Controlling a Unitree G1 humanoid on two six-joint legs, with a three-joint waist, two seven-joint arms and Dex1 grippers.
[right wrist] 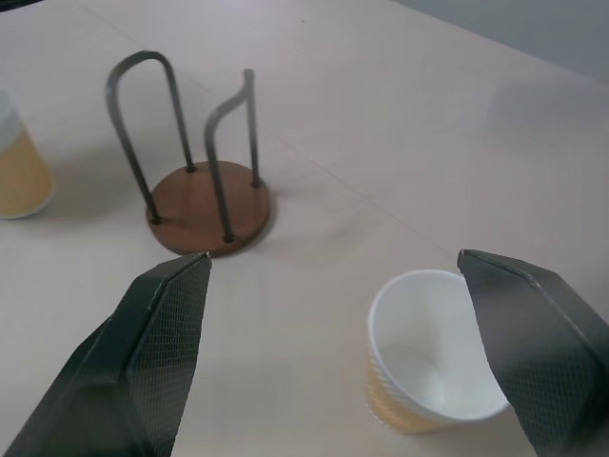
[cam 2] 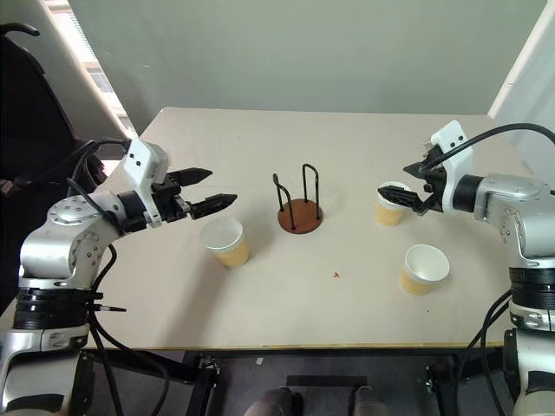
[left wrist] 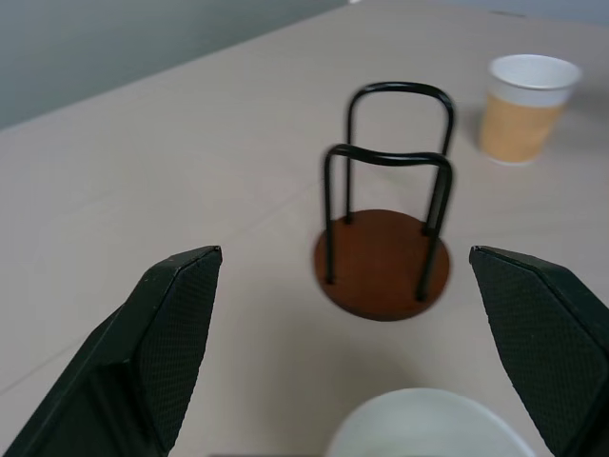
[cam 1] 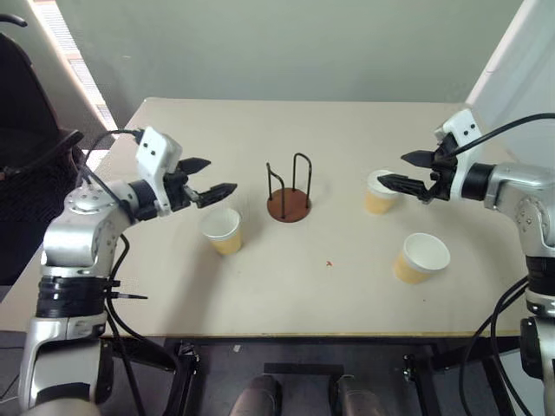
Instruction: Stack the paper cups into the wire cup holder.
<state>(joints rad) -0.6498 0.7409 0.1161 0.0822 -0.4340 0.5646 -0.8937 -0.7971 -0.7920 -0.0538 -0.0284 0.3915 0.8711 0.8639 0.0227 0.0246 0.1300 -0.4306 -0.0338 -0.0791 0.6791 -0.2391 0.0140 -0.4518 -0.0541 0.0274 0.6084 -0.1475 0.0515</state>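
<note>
The wire cup holder (cam 1: 289, 195), a brown disc with two dark wire loops, stands empty at the table's middle. Three tan paper cups stand upright around it: one to its left (cam 1: 223, 231), one to its right (cam 1: 379, 194), and one nearer the front right (cam 1: 420, 257). My left gripper (cam 1: 208, 178) hovers open just above and behind the left cup, whose rim (left wrist: 428, 427) shows under its fingers. Over the right cup (right wrist: 428, 350), my right gripper (cam 1: 401, 171) hangs open, with nothing between the fingers of either.
The beige table (cam 1: 286, 295) has bare room in front of the holder and behind it. A dark chair (cam 1: 26, 130) stands off the table's left edge. A small red speck (cam 1: 329, 263) lies on the tabletop.
</note>
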